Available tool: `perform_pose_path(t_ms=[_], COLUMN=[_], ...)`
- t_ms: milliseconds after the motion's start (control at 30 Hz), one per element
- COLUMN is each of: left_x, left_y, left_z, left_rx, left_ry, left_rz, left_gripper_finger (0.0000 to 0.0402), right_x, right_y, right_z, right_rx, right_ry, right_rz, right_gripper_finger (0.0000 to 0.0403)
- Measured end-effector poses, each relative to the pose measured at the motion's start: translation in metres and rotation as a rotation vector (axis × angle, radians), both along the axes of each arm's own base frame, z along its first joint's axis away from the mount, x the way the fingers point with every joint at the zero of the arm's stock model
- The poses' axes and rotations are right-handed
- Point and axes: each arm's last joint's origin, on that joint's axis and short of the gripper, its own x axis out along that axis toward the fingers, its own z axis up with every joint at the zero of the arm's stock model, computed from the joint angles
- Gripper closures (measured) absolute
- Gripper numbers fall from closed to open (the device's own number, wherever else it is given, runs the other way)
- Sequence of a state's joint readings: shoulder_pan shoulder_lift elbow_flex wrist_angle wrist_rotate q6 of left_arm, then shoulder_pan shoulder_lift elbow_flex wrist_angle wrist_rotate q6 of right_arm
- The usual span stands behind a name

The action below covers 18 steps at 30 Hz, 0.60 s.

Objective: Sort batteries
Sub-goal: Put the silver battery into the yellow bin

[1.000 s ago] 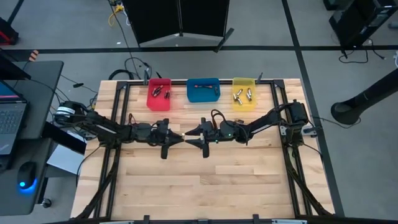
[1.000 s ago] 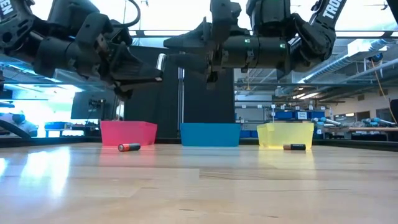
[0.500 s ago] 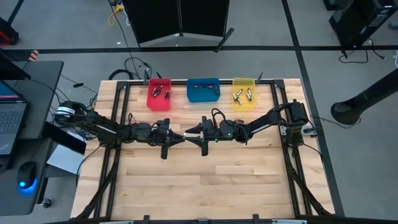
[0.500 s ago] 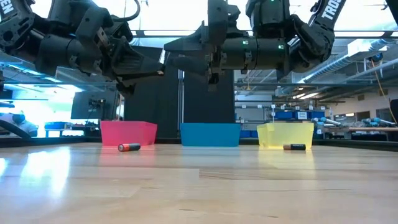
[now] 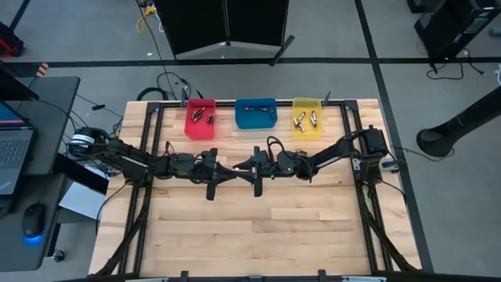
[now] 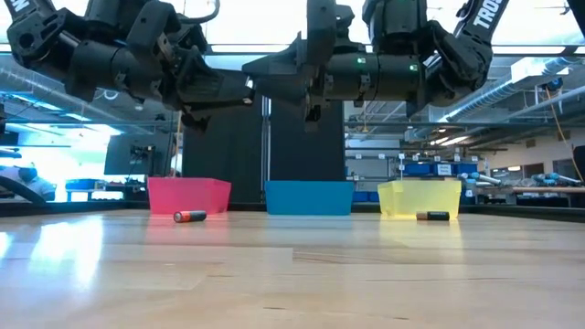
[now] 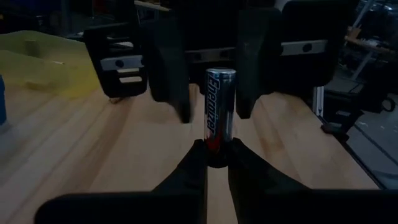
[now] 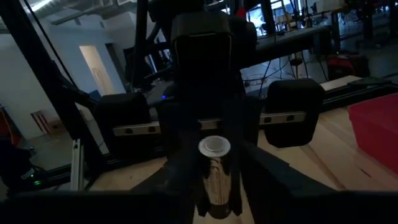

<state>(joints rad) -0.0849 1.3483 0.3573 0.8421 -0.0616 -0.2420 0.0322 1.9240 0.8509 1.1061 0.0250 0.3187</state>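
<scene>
- Above the middle of the pale, planked wooden table (image 5: 258, 235), the two dark arms are met tip to tip, well clear of the surface.
- The left gripper (image 7: 211, 158) is closed on the dark-banded base of a battery (image 7: 219, 112), a smooth silvery cylinder printed with lettering, which rises upright from the fingertips.
- The far end of that battery lies between the two broad, flat black fingers (image 7: 168, 62) of the right gripper (image 5: 239, 167); these stand on either side of it, and a narrow gap is seen on each side from the left wrist view.
- From the right wrist view, the round flat metal end cap of the same battery (image 8: 214, 147) is seen between the right gripper's own fingers; whether they press on it cannot be told.
- At the far edge of the table three boxy plastic bins stand in a row: a red bin (image 5: 200, 128) on the left, a blue bin (image 5: 256, 115) in the middle and a translucent yellow bin (image 5: 308, 126) on the right.
- Small cylindrical cells (image 5: 199, 117) lie in the red bin and others (image 5: 304, 119) in the yellow one.
- On the table, one loose orange-tipped battery (image 6: 190, 216) lies on its side in front of the red bin, and a dark one (image 6: 433, 216) in front of the yellow bin.
</scene>
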Motion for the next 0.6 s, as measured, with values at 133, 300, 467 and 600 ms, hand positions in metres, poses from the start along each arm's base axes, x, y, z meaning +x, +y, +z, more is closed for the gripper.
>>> perform_pose_path(t_ms=[133, 300, 467, 600], left_x=[-0.0001, -0.0001, -0.0003, -0.0004], left_y=[0.0000, 0.0007, 0.0011, 0.0014], left_z=[-0.0004, -0.0007, -0.0020, -0.0028], left_rx=[-0.001, 0.028, 0.056, 0.102], left_ry=[0.004, 0.007, 0.021, 0.030], left_rz=[0.001, 0.018, 0.029, 0.030], left_gripper_finger=[0.0358, 0.0358, 0.0337, 0.0307], right_x=[0.0000, -0.0003, -0.0005, -0.0006], right_y=[0.0004, 0.0057, 0.0093, 0.0090], right_z=[0.0000, -0.0001, -0.0004, 0.0000], right_rx=[-0.013, -0.089, -0.103, -0.102], right_ry=[0.000, 0.003, 0.007, 0.004], right_rz=[0.001, -0.055, -0.059, -0.063], right_gripper_finger=[0.0324, 0.0338, 0.0338, 0.0338])
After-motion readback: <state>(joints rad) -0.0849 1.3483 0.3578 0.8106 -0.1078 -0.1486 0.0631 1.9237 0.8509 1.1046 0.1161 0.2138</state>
